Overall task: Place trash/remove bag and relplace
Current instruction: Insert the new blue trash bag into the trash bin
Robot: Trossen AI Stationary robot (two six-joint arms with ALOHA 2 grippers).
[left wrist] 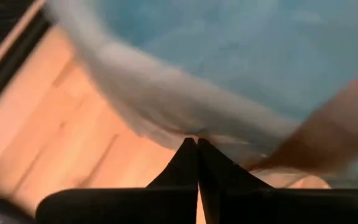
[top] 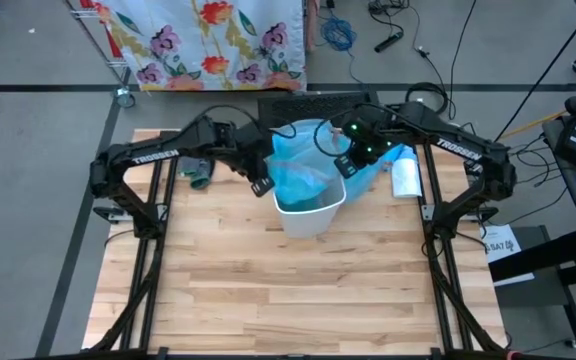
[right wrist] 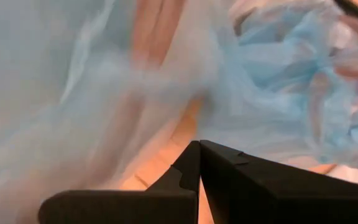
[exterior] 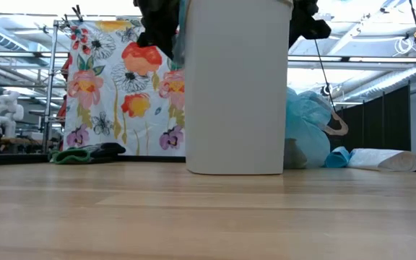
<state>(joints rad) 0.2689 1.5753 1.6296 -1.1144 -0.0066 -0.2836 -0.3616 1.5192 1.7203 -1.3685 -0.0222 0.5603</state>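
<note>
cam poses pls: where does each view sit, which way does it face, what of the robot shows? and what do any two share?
High: overhead, facing steeply down at a slant; both arms meet over the white bin and its blue bag.
Low: table height, facing level across toward the room; bin fills the centre, dark arm parts at its top.
Left wrist: on the left arm, facing past the shut left pincer at pale-blue film.
Right wrist: on the right arm, facing past the shut right pincer at blue bag film.
Shared: high and low both show the bin.
</note>
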